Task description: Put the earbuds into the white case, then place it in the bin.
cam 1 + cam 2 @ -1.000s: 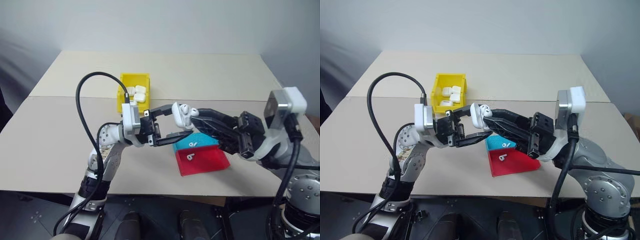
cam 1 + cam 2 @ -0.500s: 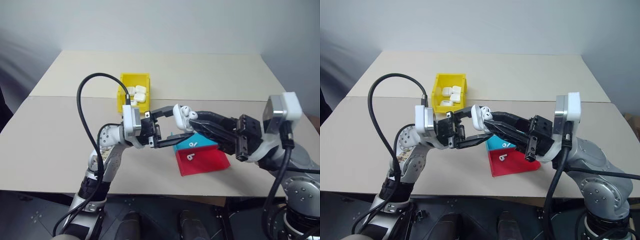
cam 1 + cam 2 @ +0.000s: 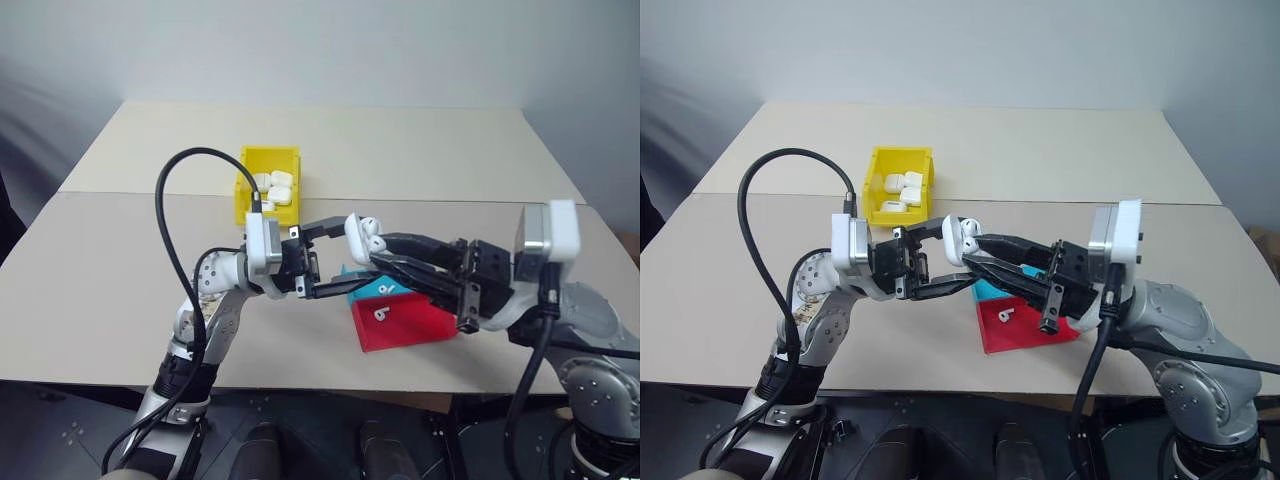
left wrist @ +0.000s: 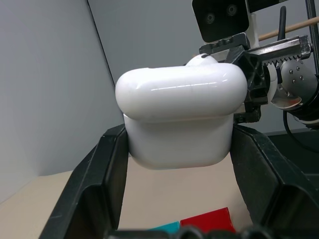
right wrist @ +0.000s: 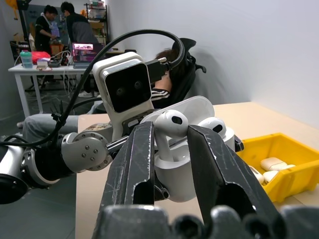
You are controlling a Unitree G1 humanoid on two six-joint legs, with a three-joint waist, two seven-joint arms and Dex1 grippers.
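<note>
Holding the white case (image 4: 179, 119) up in the air over the middle of the desk (image 3: 420, 150), the left gripper (image 3: 345, 262) is squeezed tight on both sides of it. The lid of the case is flipped open. One of the earbuds (image 5: 217, 127) already sits in the case. The right gripper (image 5: 172, 149) has its two fingers closed most of the way, and they are around the head of the other earbud (image 5: 171, 124), right at the open top of the case.

Things could go wrong here. The earbud is tiny and shiny, so it could slip out of the fingers and fall onto the desk. If it goes in crooked, it may stick up and the lid will not shut. A hard push could also knock the case loose from the left gripper.

The bin (image 3: 268, 186), a yellow one, stands behind the arms, nearer the far edge, with more white cases (image 3: 276, 188) inside. A blue tray (image 3: 378, 288) and a red tray (image 3: 410, 320) lie near the front edge, each with a small white piece in it.
</note>
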